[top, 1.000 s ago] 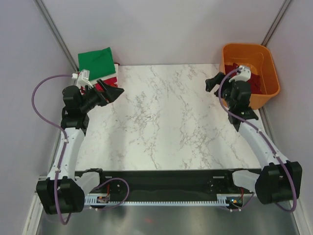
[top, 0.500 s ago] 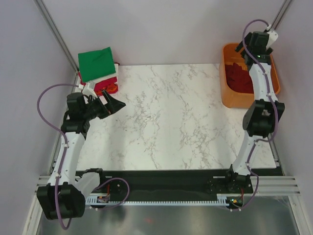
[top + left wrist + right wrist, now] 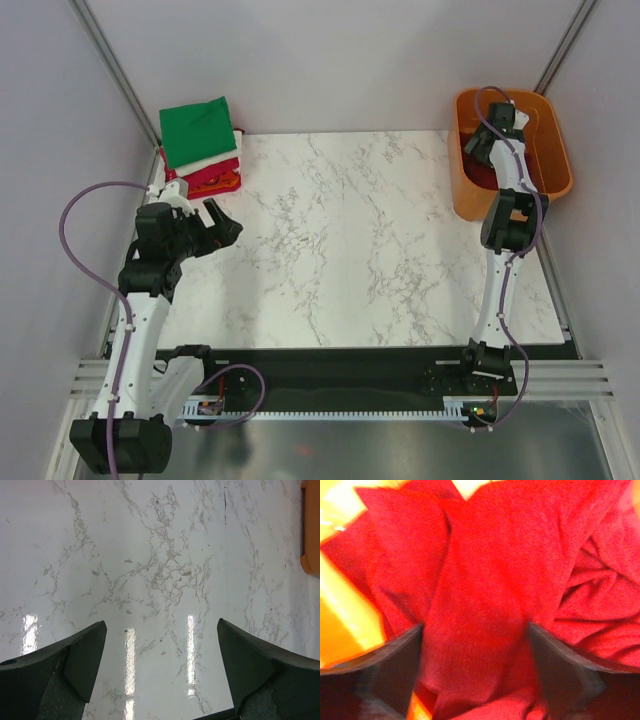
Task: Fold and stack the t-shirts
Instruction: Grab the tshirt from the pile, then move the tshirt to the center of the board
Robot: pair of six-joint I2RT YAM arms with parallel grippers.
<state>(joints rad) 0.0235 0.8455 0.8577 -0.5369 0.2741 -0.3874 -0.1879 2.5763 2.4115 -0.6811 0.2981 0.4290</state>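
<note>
A stack of folded t-shirts (image 3: 197, 132) sits at the table's far left corner: green on top, white under it, then pink-red and orange (image 3: 214, 180). The dark red t-shirt (image 3: 487, 177) lies crumpled in the orange basket (image 3: 553, 150). My right gripper (image 3: 479, 147) reaches down into the basket. In the right wrist view it (image 3: 475, 650) is open, its fingers on either side of a fold of the red shirt (image 3: 485, 580). My left gripper (image 3: 222, 226) is open and empty over bare marble, in front of the stack; it also shows in the left wrist view (image 3: 161, 650).
The white marble table (image 3: 350, 240) lies between the arms. Grey walls stand close on the left, right and back. The basket's orange edge (image 3: 311, 530) shows at the far right of the left wrist view.
My right arm swung up over the basket and has now dipped into it, onto the red shirt. My left gripper has drawn back from the stack toward the near side.
</note>
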